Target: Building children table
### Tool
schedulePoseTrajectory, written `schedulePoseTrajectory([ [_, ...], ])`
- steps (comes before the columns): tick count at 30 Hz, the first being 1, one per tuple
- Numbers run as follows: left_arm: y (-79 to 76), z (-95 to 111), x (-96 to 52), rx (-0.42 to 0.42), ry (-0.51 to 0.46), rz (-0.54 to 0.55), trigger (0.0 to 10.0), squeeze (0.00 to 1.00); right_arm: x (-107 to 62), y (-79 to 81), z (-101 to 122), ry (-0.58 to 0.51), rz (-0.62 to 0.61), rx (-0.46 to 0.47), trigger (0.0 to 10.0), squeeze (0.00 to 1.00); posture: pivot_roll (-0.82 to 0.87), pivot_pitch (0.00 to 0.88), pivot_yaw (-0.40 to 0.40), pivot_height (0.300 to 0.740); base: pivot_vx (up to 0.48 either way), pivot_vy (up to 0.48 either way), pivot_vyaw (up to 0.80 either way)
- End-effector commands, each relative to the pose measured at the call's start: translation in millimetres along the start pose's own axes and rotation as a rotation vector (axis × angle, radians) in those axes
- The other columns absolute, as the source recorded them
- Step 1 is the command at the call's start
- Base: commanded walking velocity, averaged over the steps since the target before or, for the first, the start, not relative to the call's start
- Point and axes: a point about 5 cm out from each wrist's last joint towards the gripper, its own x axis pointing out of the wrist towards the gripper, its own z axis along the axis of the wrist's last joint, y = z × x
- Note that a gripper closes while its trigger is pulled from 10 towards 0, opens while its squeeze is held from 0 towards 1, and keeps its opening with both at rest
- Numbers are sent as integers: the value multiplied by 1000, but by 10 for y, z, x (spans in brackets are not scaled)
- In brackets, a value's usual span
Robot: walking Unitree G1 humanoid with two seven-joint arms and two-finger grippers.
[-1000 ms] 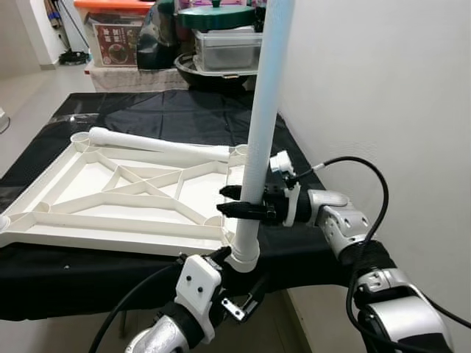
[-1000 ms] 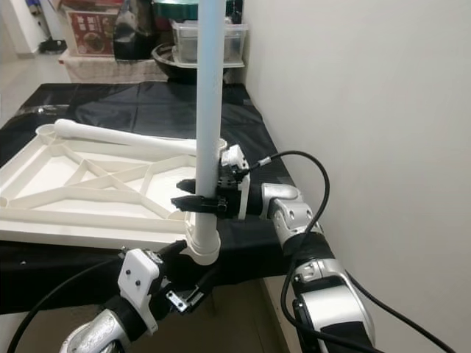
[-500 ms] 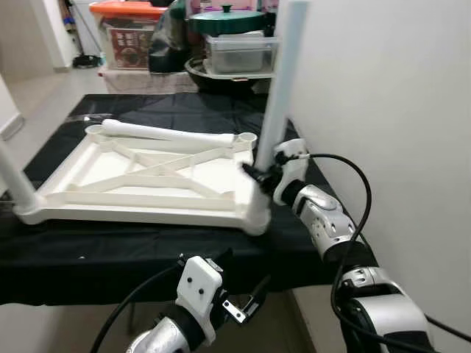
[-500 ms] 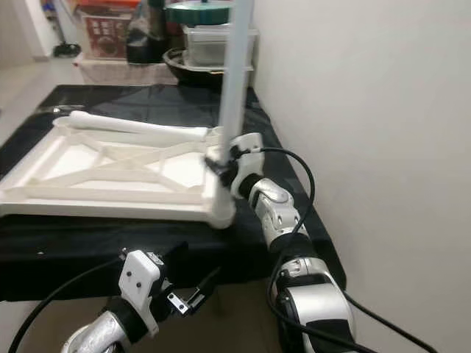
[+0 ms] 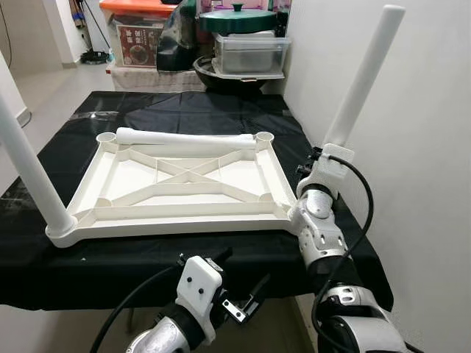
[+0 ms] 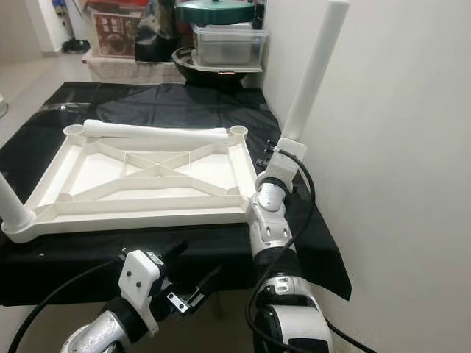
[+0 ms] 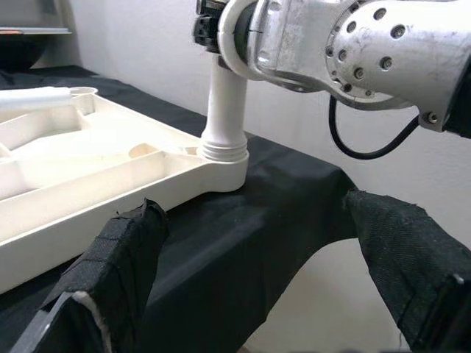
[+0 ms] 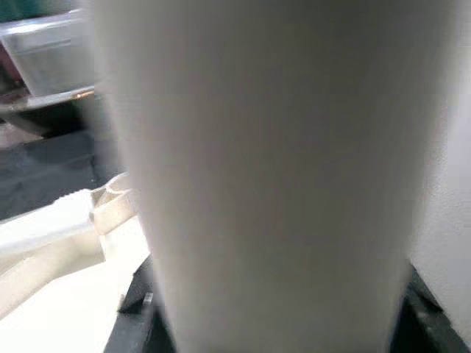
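Now the right gripper (image 5: 318, 163), jaws gripping a white leg (image 5: 362, 78), is holding it tilted in the tabletop's (image 5: 184, 180) corner socket while the left gripper (image 7: 257, 279) is idling, jaws open.

Both arms are silver metal with rounded, jointed segments. The right arm (image 5: 318, 228), at the right of the frame, carries a white wrist housing (image 5: 331, 163) and a looping black cable (image 5: 364, 213). In the left wrist view its silver shell is dotted with small dark screw holes. The left arm (image 5: 158, 340), at the bottom, has a white bracket (image 5: 197, 283) with two dark holes, black cabling and long black fingers (image 7: 121, 272) wrapped in rough black padding.
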Motion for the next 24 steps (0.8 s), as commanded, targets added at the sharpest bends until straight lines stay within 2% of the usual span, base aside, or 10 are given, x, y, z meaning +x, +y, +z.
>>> schedulePoseTrajectory([
  [1, 6, -33, -1, 6, 14, -1, 10000, 0, -2, -48, -130, 74, -10, 51, 10000, 1000, 132, 44, -57, 740, 0, 0, 0],
  [5, 6, -34, 1, 4, 14, -1, 10000, 0, 5, -24, -53, 30, 68, 77, 10000, 1000, 131, 46, -57, 740, 0, 0, 0],
  [6, 5, -34, 2, 3, 13, -2, 10000, 0, 21, -20, -13, 15, 117, 109, 10000, 604, 128, 46, -56, 740, 0, 0, 0],
  [7, 5, -34, 2, 3, 13, -2, 10000, 0, 32, -17, 14, 6, 151, 131, 10000, 604, 128, 46, -56, 740, 0, 0, 0],
  [8, 5, -36, 2, 3, 13, -2, 10000, 0, 52, 8, 67, -7, 273, 164, 10000, 0, 125, 47, -55, 740, 0, 0, 0],
  [12, 7, -39, 5, 2, 14, -1, 10000, 0, 76, 23, 162, 7, 655, 210, 10000, 0, 125, 49, -55, 740, 0, 0, 0],
  [17, 11, -41, 11, 2, 13, -2, 10000, 0, 25, -23, 162, 60, 906, 222, 10000, 0, 121, 48, -53, 740, 0, 0, 0],
  [18, 12, -39, 15, 3, 11, -3, 10000, 0, -74, -45, 159, 98, 1117, 207, 10000, 0, 123, 46, -52, 740, 0, 0, 0],
  [19, 12, -39, 15, 3, 11, -3, 10000, 0, -74, -45, 159, 98, 1117, 207, 10000, 0, 123, 46, -52, 740, 0, 0, 0],
  [24, 15, -34, 26, 7, 7, -3, 10000, 0, -282, -55, 101, 208, 1504, 162, 10000, 0, 133, 43, -58, 740, 0, 0, 0],
])
